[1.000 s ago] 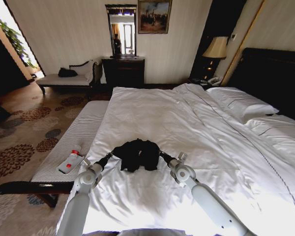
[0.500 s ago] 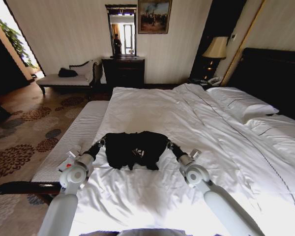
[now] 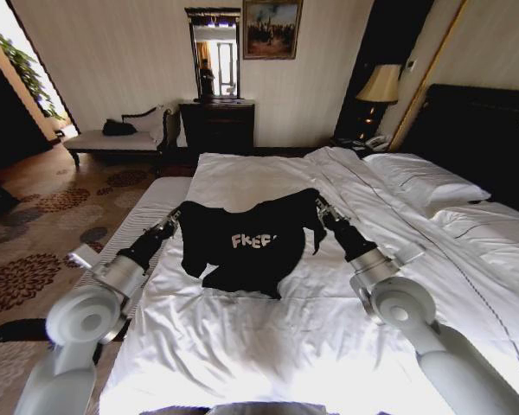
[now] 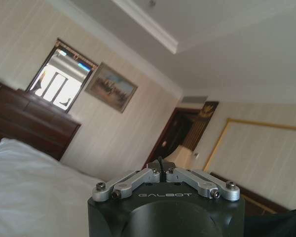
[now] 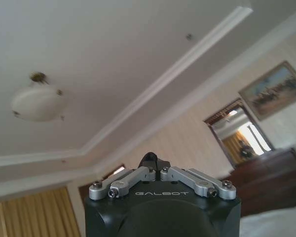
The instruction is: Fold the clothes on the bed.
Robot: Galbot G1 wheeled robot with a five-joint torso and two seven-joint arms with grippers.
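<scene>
The clothes are one black T-shirt [image 3: 246, 242] with white lettering, held up and stretched wide over the white bed [image 3: 268, 337]. My left gripper [image 3: 172, 220] is shut on its left shoulder edge. My right gripper [image 3: 321, 207] is shut on the opposite shoulder edge. The shirt's lower part hangs down and touches the duvet. In the left wrist view the left gripper [image 4: 161, 166] has its fingers closed together, with a dark bit of cloth [image 4: 281, 224] at the corner. In the right wrist view the right gripper [image 5: 155, 163] pinches a dark fold of fabric.
A padded bench [image 3: 125, 246] runs along the bed's left side. Pillows [image 3: 428, 181] and a dark headboard [image 3: 489, 130] lie to the right. A dark dresser [image 3: 218, 125], a chaise [image 3: 121, 138] and a lamp [image 3: 381, 85] stand by the far wall.
Both arms rose and spread apart, lifting the bunched shirt off the duvet and pulling it open so the lettering faces me.
</scene>
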